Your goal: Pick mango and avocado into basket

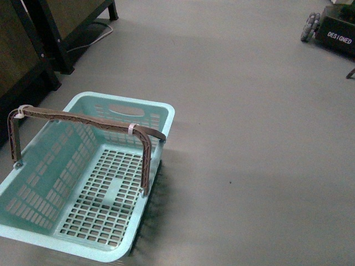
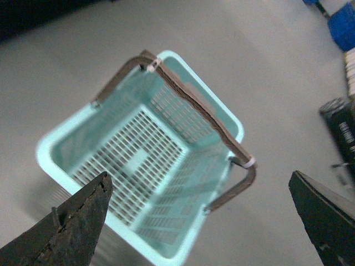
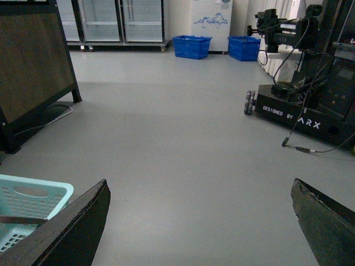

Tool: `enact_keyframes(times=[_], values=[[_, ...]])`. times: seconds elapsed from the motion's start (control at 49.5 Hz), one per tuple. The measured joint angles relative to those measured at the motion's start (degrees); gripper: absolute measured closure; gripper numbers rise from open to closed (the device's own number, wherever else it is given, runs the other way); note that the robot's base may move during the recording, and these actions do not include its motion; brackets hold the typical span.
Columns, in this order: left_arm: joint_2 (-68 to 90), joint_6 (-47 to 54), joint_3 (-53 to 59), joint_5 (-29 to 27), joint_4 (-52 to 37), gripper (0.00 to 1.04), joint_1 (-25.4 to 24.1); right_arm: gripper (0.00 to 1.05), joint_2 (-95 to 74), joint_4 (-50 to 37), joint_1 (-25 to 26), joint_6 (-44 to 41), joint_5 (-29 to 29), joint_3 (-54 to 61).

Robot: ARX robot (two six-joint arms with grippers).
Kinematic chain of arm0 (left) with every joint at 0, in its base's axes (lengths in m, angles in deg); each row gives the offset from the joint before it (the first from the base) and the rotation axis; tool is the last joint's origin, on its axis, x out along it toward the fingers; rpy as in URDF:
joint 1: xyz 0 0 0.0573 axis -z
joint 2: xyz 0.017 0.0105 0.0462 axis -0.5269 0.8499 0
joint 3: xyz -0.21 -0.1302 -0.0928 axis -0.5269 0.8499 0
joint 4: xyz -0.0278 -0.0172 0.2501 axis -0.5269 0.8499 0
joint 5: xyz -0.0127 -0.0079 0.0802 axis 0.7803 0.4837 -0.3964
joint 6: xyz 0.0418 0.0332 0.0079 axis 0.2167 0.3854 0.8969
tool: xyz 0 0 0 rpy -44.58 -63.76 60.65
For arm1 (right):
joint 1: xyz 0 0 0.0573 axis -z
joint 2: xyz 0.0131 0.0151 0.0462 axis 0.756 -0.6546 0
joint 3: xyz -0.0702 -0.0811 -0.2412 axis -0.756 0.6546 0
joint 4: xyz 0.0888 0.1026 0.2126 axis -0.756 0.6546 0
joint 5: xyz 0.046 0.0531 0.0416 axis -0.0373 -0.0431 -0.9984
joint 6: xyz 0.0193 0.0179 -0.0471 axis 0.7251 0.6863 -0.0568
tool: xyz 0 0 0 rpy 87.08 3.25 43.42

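My left claw (image 2: 199, 183) is open wide and points toward the basket (image 2: 61, 138). My right claw (image 3: 199, 185) is open wide too, off to the side, and holds nothing. The basket sits on the gray floor (image 1: 249, 138) and it is empty. Its two brown handles (image 1: 89, 118) stand up, tied together.

I can't see the mango or the avocado anywhere, so I must find them first. I think the mango will be smooth and a bit slippy, and both fruits can bruise. I should grab each one around its fat middle and squeeze softly. They will need to go in beside the handles.

Far off are another robot's black base (image 3: 299, 119) and two blue crates (image 3: 191, 46).
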Motion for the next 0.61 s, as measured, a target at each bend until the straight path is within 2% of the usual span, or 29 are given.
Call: enact_keyframes(times=[0.162, 0.283, 0.505, 0.606], values=[[19.91, -15.34, -1.90, -0.07, -13.33, 0.07, 2.32, 0.08, 0.00, 0.00, 0.00, 0.02, 0.00, 0.00], [37.33, -21.97, -4.42, 0.39, -24.30, 0.07, 4.26, 0.08, 0.00, 0.00, 0.00, 0.02, 0.00, 0.00], [61.24, -27.26, -12.55, 0.35, -38.56, 0.07, 6.75, 0.08, 0.00, 0.00, 0.00, 0.02, 0.00, 0.00], [66.95, -28.09, -15.87, 0.44, -41.16, 0.07, 7.19, 0.08, 0.00, 0.00, 0.00, 0.00, 0.00, 0.00]])
